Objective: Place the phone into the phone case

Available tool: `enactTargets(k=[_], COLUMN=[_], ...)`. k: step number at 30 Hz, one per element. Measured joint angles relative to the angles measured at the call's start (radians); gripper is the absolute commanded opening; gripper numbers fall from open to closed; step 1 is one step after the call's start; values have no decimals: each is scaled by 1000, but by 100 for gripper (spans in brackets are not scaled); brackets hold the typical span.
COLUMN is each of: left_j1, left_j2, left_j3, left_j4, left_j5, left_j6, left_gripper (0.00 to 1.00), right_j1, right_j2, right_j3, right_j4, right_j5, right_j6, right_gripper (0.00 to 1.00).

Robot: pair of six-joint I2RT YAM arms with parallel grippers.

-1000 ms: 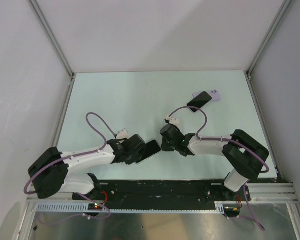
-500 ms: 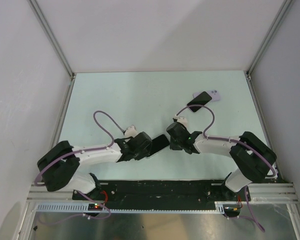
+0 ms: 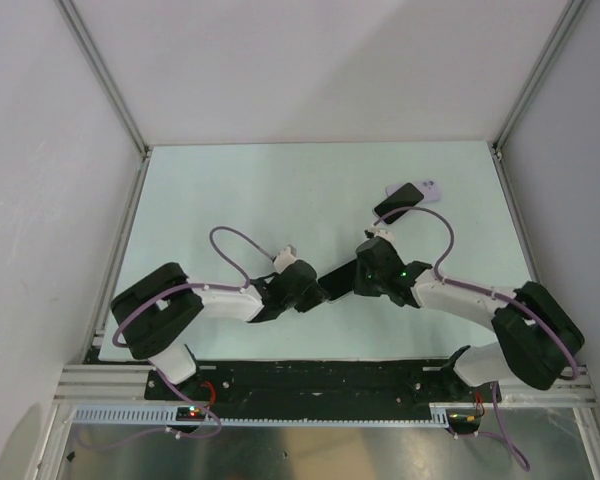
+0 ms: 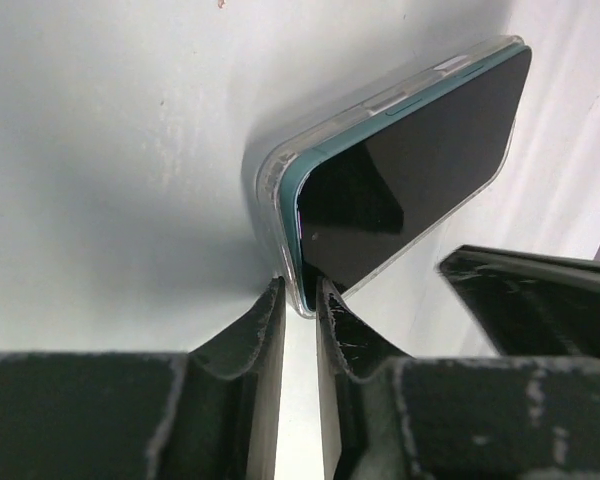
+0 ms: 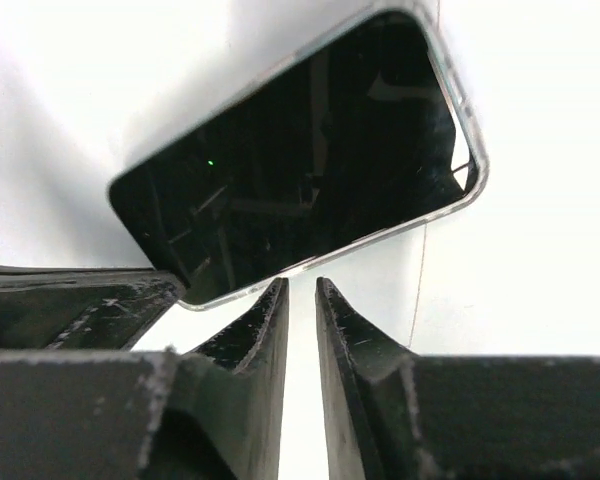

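From above, the phone (image 3: 332, 283) was between the two arms, near the front of the desk (image 3: 230, 200). Left wrist view: the left pincer (image 4: 300, 292) pinched one corner of the clear phone case (image 4: 267, 180). Such a small grip could slip. Right wrist view: the right pincer (image 5: 302, 285) stood narrow, holding nothing. It might bump the phone loose.

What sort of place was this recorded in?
Probably a lab robot cell: pale table boxed in by white panels on aluminium framing, left arm and right arm bolted to a rail at its near edge, meeting at a cased phone.
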Motion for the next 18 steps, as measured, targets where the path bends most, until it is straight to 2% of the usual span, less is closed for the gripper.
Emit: enactTargets(k=[5,8,11,18], left_j1=[17,31,53,108], left_j2=[-17,-24,-35,-62], left_j3=[35,59,76,97], left_j4=[-61,-117,-195,-300], left_j5=[18,38,48,53], left_j6=[59,109,164,260], left_gripper=[0,0,0,0], right_j1=[-63,-108,-144,-187], right_j2=[-95,-90,-33,216], right_j3=[6,43,122,354], right_j4=[9,29,58,114], right_j5=[-5,-9,-14,-53], right_j6=[-77,-148,-237,-402], right_gripper=[38,43,45,45])
